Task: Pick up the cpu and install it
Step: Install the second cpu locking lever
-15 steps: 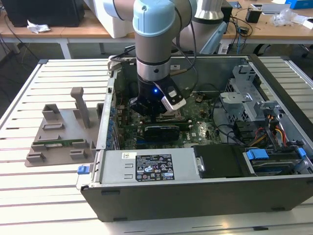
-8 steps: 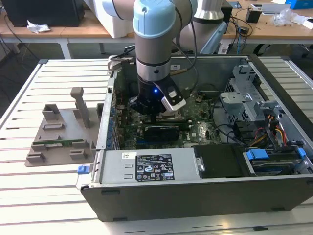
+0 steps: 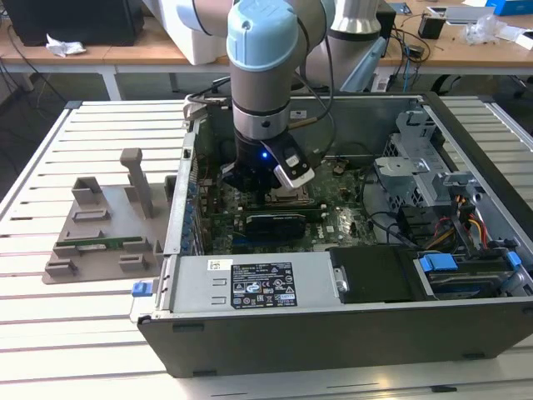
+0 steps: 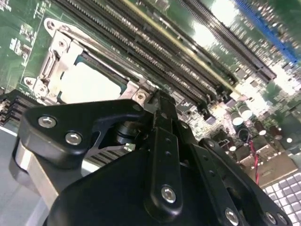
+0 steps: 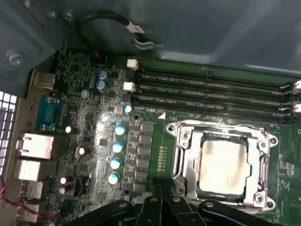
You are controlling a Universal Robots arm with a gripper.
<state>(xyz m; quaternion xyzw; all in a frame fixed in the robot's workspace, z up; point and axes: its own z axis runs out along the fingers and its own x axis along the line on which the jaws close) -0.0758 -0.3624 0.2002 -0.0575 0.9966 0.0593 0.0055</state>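
Hovering closed and empty, end effector [image 4: 157, 101] nears cpu [image 5: 221, 162].

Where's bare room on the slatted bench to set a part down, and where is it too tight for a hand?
Free: slatted bench in front of the grey fixture, and between fixture and computer case. Crowded: inside the case, where the gripper sits at the socket holding the cpu, with cables on the exterior view's right.

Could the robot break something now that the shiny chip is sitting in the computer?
Maybe. The cpu already lies inside the metal socket frame, and the gripper hangs right at the frame's edge. If the arm bumps or presses there, it might shift the chip or scratch it. The empty memory slots and small capacitors also stand close by, so a sideways move could knock them.
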